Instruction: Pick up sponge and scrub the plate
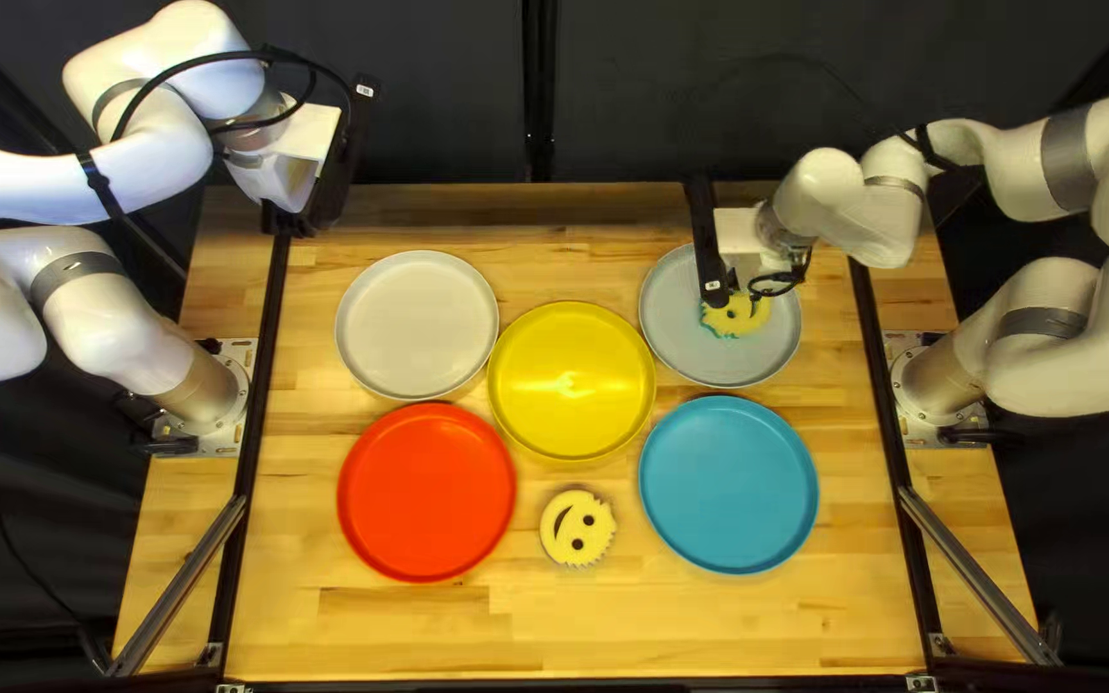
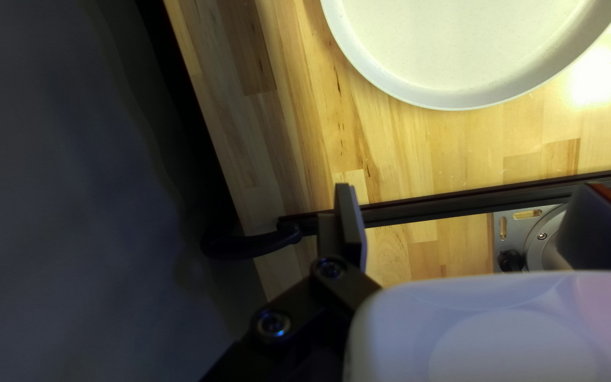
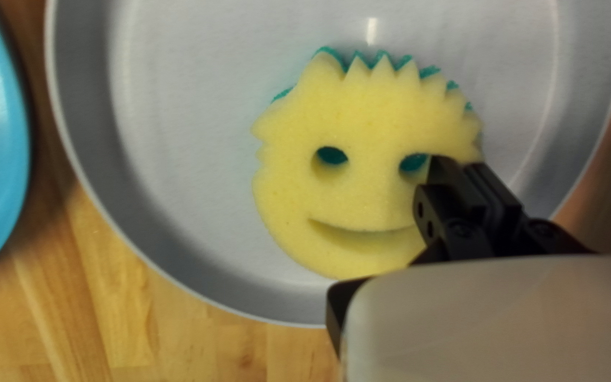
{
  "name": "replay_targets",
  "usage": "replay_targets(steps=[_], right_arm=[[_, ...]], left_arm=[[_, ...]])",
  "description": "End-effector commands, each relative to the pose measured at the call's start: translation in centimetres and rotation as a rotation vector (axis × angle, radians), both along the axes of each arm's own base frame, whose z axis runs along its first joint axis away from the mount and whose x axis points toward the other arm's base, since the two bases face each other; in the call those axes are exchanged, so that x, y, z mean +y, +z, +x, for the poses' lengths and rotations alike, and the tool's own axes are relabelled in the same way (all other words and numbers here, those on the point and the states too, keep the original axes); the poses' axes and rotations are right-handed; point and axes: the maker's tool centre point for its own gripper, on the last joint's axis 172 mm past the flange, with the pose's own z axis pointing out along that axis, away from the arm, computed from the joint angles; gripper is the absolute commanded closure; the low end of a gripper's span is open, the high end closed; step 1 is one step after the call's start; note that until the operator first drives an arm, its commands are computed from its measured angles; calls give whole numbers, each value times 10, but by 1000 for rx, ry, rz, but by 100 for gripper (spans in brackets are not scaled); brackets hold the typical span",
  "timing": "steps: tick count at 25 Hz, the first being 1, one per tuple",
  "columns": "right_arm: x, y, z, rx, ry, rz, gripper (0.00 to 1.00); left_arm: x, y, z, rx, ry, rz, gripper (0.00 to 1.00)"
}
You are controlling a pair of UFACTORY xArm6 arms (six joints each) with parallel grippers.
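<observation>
The right gripper [image 3: 464, 166] is clenched on the sponge [image 3: 369, 120] near its margin, within the far right gray plate [image 3: 178, 141]; a hard drag could twist it loose, the pinch being small and off-centre. The left gripper [image 2: 472, 187] hangs released, far left

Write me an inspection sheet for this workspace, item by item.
surface: wooden table, marks or spills: nothing seen
job's things: sponge, yellow side up, on grey plate
clutter: spare sponge; white plate, yellow plate, red plate, blue plate
grippers: right hand over the sponge, grip unclear; left hand near the table's far left corner
cables: black cable looped at the left arm
surroundings: dark curtain behind; people: nothing seen
</observation>
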Motion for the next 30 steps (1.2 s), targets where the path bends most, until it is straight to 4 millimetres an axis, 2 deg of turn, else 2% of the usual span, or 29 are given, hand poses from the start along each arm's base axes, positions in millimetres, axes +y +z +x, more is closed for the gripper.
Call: replay_targets(steps=[1,11,16,22,30], right_arm=[[-5,-3,-1,14,29,-8,100],[-61,0,7,19,45,-7,100],[-80,2,7,20,50,-4,100],[-75,1,4,27,61,-2,100],[-45,-6,-11,40,97,-6,100]], left_arm=[[0,0,0,0,0,0,0],[0,0,0,0,0,0,0],[0,0,0,0,0,0,0],[0,0,0,0,0,0,0],[0,0,0,0,0,0,0]])
